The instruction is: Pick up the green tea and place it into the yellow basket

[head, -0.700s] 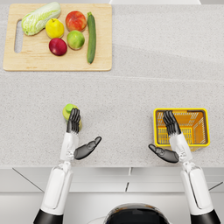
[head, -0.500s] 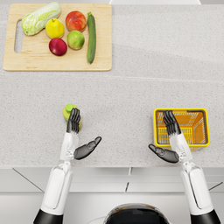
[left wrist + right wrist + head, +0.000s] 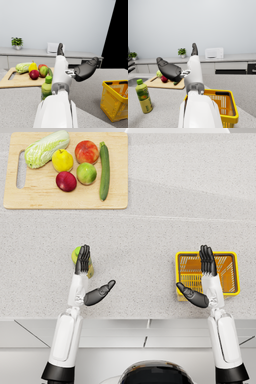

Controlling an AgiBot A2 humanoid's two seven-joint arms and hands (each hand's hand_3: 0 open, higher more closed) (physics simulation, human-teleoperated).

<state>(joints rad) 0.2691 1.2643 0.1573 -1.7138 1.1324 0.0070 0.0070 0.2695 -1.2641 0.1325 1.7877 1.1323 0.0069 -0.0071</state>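
- The green tea (image 3: 76, 257) is standing up on the desk (image 3: 150, 238), right by my left robot hand (image 3: 84, 278), whose fingers are reaching over it.
- My left robot hand is staying spread wide, thumb out to the side, and it is holding nothing. It is not touching the bottle as far as I can tell.
- Only my arms are looking a bit different from a moment ago. The bottle is sitting in the same spot, but both arms have shifted a little.
- So I am thinking the grab is not starting yet.
- My right robot hand (image 3: 204, 278) is spread wide too, hanging over the near edge of the yellow basket (image 3: 231, 278).
- The basket is well apart from the bottle, so I am needing to carry it across.
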